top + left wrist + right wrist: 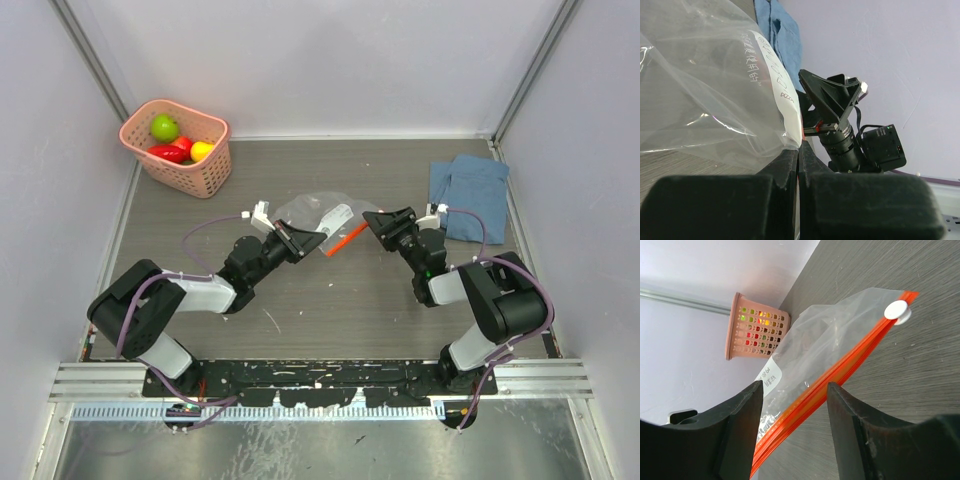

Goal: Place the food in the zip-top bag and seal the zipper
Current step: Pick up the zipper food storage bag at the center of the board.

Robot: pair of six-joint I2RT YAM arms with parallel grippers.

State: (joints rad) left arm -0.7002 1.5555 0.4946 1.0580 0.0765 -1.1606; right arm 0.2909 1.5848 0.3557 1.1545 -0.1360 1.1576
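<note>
Nothing is packed yet: the food [176, 140] sits in the pink basket [208, 176] at the table's [330, 310] far-left corner, so filling and sealing both remain. At mid-table my left claw [798, 150] clenches the empty zip-top bag [303, 209]. Its zipper [840, 367] runs diagonally, near-left to far-right, facing my right claw [795, 386], which straddles it released.

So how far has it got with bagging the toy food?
Nothing is bagged yet: the toy fruit sits in the pink basket. In hand: the left end effector pinches the zip-top bag, the right end effector open astride its zipper. Left: filling, sealing.
</note>
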